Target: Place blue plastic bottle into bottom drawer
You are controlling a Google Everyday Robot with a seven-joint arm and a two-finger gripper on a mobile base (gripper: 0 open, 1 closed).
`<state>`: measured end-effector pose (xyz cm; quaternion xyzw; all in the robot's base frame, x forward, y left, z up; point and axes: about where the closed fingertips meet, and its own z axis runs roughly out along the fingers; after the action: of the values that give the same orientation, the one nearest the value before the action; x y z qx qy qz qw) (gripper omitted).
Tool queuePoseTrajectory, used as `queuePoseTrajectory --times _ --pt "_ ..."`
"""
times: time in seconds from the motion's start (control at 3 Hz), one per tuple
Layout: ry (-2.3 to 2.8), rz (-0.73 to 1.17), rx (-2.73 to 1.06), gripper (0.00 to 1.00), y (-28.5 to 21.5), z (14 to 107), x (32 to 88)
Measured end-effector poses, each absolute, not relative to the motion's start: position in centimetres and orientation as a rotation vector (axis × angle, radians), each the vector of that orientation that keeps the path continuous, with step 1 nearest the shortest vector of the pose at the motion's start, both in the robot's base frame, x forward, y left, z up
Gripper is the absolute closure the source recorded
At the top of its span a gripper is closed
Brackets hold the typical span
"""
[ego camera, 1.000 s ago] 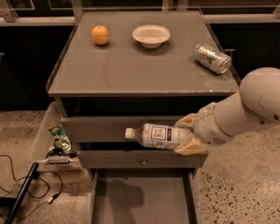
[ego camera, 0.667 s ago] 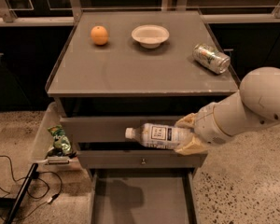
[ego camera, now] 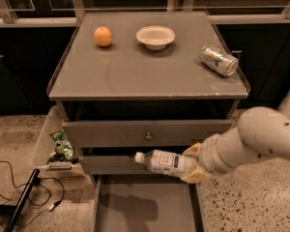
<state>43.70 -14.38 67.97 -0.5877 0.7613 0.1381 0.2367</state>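
Note:
The blue plastic bottle [ego camera: 165, 162] is clear with a white cap and a pale label. It lies level in the air, cap to the left, in front of the middle drawer. My gripper [ego camera: 193, 164] is shut on its base end, coming in from the right on the white arm [ego camera: 261, 139]. The bottom drawer [ego camera: 145, 208] stands pulled open below the bottle, its flat grey floor bare, with the bottle's shadow on it.
On the cabinet top [ego camera: 150, 71] sit an orange [ego camera: 103, 36], a white bowl [ego camera: 155, 36] and a silver-green can [ego camera: 218, 60] lying near the right edge. A white bin [ego camera: 43, 139] with a green bag [ego camera: 62, 146] stands left of the cabinet. Cables [ego camera: 19, 192] lie on the floor.
The bottle and gripper have dropped slightly lower and shifted a little right, toward the open bottom drawer. The things on the cabinet top have not moved.

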Motion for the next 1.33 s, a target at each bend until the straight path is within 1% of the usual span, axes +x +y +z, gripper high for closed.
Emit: queuePoseTrajectory --times 0.33,0.67,1.0,1.33 --pt "2.214 0.428 -1.539 1.0 -15.1 58.3 40.8" --pt "2.272 0.418 -1.485 1.0 -15.9 51.7 39.5" --pt "2.276 0.377 -1.417 1.0 -16.9 48.2 39.8" --pt "2.276 0.377 -1.417 1.0 -16.9 48.2 39.8"
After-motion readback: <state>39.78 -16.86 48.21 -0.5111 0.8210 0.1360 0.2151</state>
